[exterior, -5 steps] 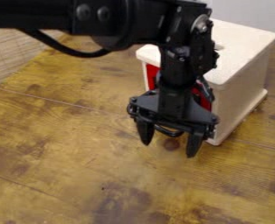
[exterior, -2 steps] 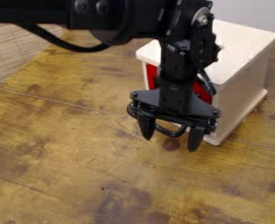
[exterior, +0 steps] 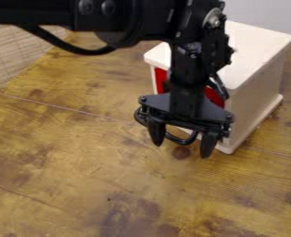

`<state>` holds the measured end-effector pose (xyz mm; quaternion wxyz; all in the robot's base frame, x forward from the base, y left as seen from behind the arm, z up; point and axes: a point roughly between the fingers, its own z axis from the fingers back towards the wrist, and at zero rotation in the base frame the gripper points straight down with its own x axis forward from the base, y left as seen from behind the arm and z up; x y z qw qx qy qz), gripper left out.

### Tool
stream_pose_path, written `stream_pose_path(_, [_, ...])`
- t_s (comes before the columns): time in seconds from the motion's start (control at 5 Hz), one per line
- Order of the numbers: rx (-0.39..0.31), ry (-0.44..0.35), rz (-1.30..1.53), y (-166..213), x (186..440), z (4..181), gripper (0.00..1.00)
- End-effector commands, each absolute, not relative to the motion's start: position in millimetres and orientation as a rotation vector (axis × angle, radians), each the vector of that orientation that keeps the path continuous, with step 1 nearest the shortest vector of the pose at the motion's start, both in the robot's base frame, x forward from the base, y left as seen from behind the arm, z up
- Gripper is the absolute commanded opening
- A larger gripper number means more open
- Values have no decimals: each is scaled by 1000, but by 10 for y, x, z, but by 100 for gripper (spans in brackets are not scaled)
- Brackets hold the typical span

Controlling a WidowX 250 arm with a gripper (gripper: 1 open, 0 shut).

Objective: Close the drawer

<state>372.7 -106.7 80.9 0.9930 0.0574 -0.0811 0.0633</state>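
The red drawer (exterior: 162,71) shows in the front face of the cream-white cube casing (exterior: 262,63), mostly hidden behind my black arm. Its black wire loop handle (exterior: 175,139) peeks out low between my fingers. My gripper (exterior: 182,144) hangs directly in front of the drawer with its fingers spread apart and pointing down, nothing held. I cannot tell how far the drawer sticks out of the casing.
The casing stands on a worn wooden tabletop (exterior: 74,157). A pale woven surface (exterior: 18,51) lies at the far left edge. My black arm (exterior: 98,18) reaches in from the top left.
The gripper has shifted slightly toward the casing and a little higher over the second. Since 0.4 s ago almost nothing has moved.
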Motion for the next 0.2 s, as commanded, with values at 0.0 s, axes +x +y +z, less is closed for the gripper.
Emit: stream_pose_path(0.0, [78, -273, 144, -1028, 3737, 1220, 100])
